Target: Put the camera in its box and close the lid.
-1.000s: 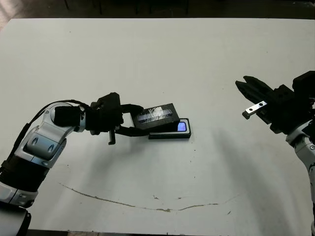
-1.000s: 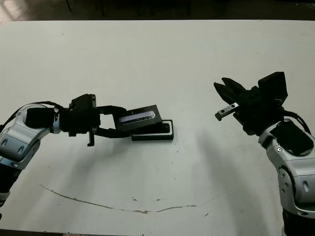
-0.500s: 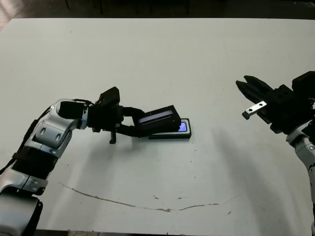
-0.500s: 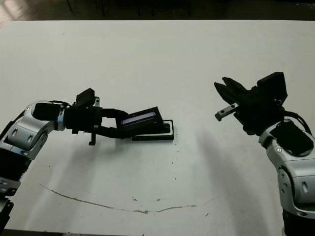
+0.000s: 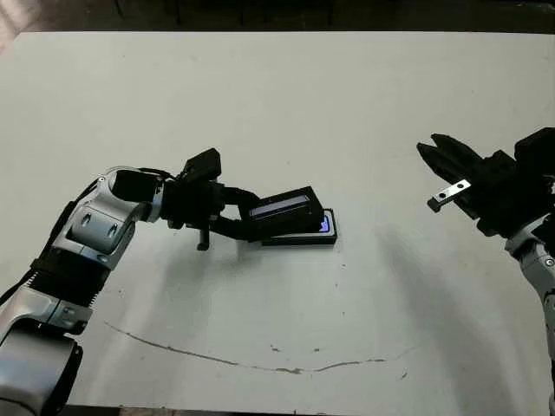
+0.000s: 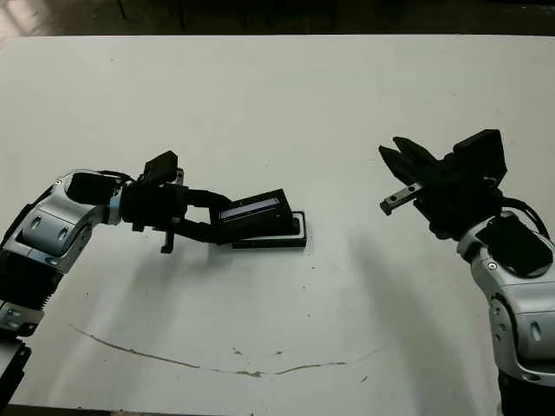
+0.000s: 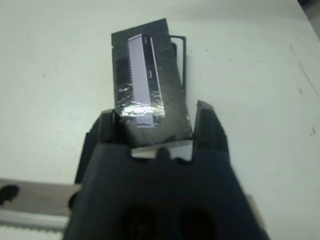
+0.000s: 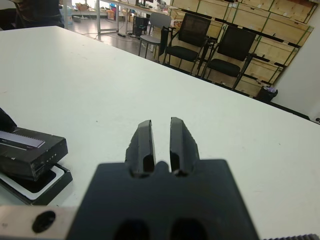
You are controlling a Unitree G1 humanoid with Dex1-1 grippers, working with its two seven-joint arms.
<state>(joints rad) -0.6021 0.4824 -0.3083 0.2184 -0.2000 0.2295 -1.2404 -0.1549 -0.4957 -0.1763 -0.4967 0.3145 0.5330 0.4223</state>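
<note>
My left gripper [image 5: 246, 217] is shut on the lid [image 5: 282, 212], a flat black cover with silvery print, gripped by its near end. The lid hangs tilted over the box [image 5: 300, 240], its far end low above the tray. In the left wrist view the lid [image 7: 147, 85] hides most of the box [image 7: 181, 54]. The camera [image 5: 324, 224] lies inside the box; only its bluish window shows past the lid. My right gripper [image 5: 431, 146] hovers slightly open and holding nothing off to the right, well away from the box [image 8: 47, 184].
A thin dirty curved line [image 5: 260, 362] marks the white table near its front edge. Beyond the table's far side the right wrist view shows chairs [image 8: 192, 35] and wooden crates [image 8: 265, 22].
The left arm has pushed slightly right and swung the lid lower over the box, so its printed face shows more edge-on. The right arm has not moved.
</note>
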